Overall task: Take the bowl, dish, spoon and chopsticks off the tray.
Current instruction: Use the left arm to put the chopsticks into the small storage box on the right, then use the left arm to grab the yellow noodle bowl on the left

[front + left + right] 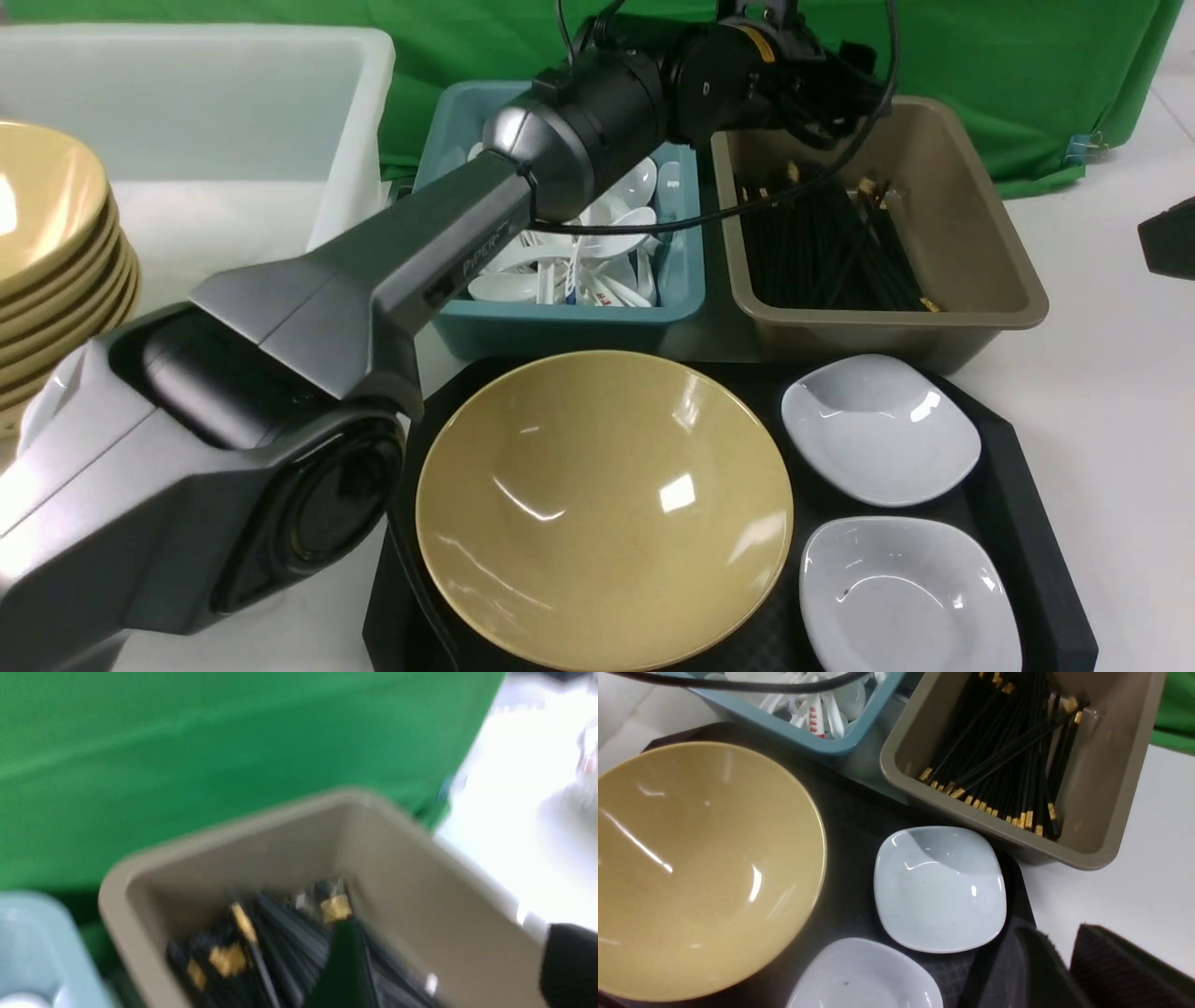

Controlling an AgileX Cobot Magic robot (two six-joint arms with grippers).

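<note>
The right gripper (1057,952), ribbed jaws barely parted and empty, hangs beside the textured black tray (1024,523); ahead of its jaws sit the glossy round yellow bowl (602,509) and two squarish white dishes (878,429). Farther, the left gripper (455,952) gapes empty above black chopsticks (822,247) in the tan bin (980,233).

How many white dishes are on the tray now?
2. One white dish sits at the tray's far right corner; the other lies just nearer, right of the yellow bowl. The left arm hides the tray's left edge.
</note>
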